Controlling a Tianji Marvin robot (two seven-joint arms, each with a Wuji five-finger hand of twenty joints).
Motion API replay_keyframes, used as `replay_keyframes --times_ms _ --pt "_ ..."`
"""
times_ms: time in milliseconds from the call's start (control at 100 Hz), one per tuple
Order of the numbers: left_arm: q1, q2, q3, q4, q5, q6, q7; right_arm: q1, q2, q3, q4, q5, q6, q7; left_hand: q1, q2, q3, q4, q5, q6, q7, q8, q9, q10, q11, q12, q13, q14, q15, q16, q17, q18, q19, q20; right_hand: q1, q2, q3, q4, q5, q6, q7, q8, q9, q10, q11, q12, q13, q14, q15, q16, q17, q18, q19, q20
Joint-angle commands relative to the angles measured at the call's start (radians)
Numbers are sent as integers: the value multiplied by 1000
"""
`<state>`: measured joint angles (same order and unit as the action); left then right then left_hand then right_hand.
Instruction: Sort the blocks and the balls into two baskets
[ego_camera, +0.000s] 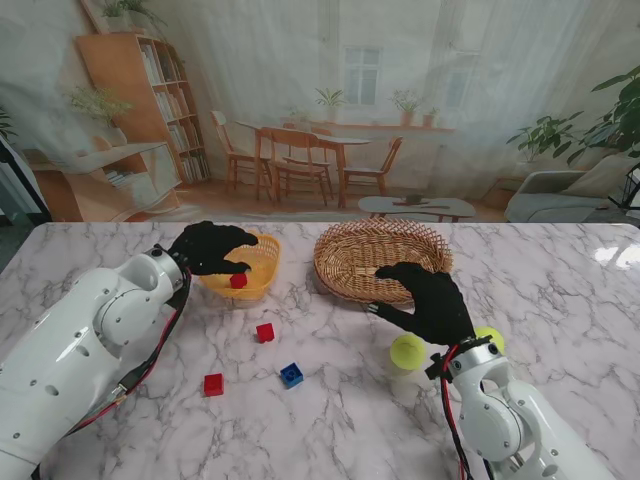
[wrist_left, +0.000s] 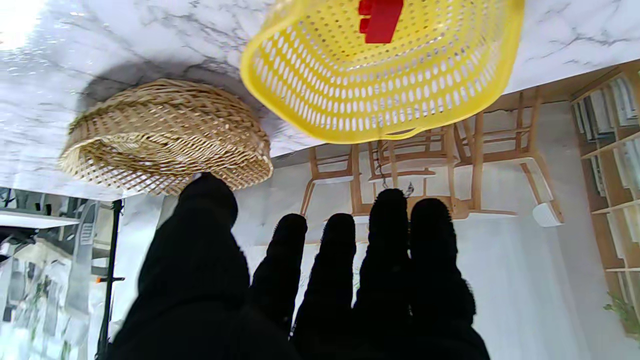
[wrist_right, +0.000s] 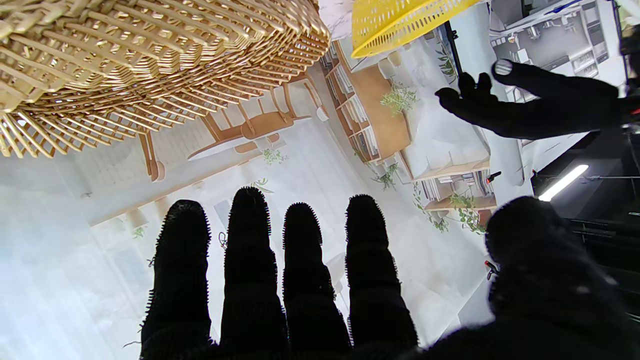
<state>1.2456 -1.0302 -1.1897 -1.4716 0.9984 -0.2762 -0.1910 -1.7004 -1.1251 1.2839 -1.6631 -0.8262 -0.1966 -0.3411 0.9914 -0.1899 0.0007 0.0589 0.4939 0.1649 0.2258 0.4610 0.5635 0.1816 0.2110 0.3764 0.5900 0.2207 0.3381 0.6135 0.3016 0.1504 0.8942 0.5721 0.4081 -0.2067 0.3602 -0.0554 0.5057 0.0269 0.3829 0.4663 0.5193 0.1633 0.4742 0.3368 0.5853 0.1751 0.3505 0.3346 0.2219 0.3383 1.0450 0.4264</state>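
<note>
Left hand, fingers spread and empty, hovers over the yellow basket's near rim; right hand likewise released, beside the wicker basket.

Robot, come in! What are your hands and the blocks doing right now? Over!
Both hands open: left hand over yellow basket, right hand near wicker basket. One red block in yellow basket. Nothing blocking.

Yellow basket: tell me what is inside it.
One red block lies inside the yellow basket. The left hand covers part of its interior in the stand view, so anything there is hidden.
</note>
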Motion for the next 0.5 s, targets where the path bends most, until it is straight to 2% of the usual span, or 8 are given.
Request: replay_keyframes --times_ms 0,190,490 --pt "25 8 -4 -27 -19 -14 -34 -7 -2 2 -3 -4 2 -5 -22 36 -11 -35 34 20 -18 2 36 32 -26 -21 15 40 -23 -23 15 18 -16 -22 9 35 -10 24 1 -21 -10 6 4 -1 -13 6 19 8 -46 15 -15 20 -9 13" --pt "85 16 -25 -75 9 -82 -46 -11 -2 6 -7 -4 4 -9 -38 19 -11 -38 49 51 -25 -2 65 38 -23 -20 39 38 8 -15 37 12 12 -24 9 35 -10 24 1 -21 -10 6 4 -1 -14 6 20 9 -46 15 -15 19 -10 13" --pt "108 20 26 -84 -4 -103 -64 -15 -3 9 -12 -3 10 -10 -41 22 -8 -38 48 50 -35 -5 62 35 -20 -12 32 37 16 -8 31 8 23 -30 10 35 -10 24 1 -20 -10 6 6 -1 -14 7 20 8 -47 15 -16 20 -10 13"
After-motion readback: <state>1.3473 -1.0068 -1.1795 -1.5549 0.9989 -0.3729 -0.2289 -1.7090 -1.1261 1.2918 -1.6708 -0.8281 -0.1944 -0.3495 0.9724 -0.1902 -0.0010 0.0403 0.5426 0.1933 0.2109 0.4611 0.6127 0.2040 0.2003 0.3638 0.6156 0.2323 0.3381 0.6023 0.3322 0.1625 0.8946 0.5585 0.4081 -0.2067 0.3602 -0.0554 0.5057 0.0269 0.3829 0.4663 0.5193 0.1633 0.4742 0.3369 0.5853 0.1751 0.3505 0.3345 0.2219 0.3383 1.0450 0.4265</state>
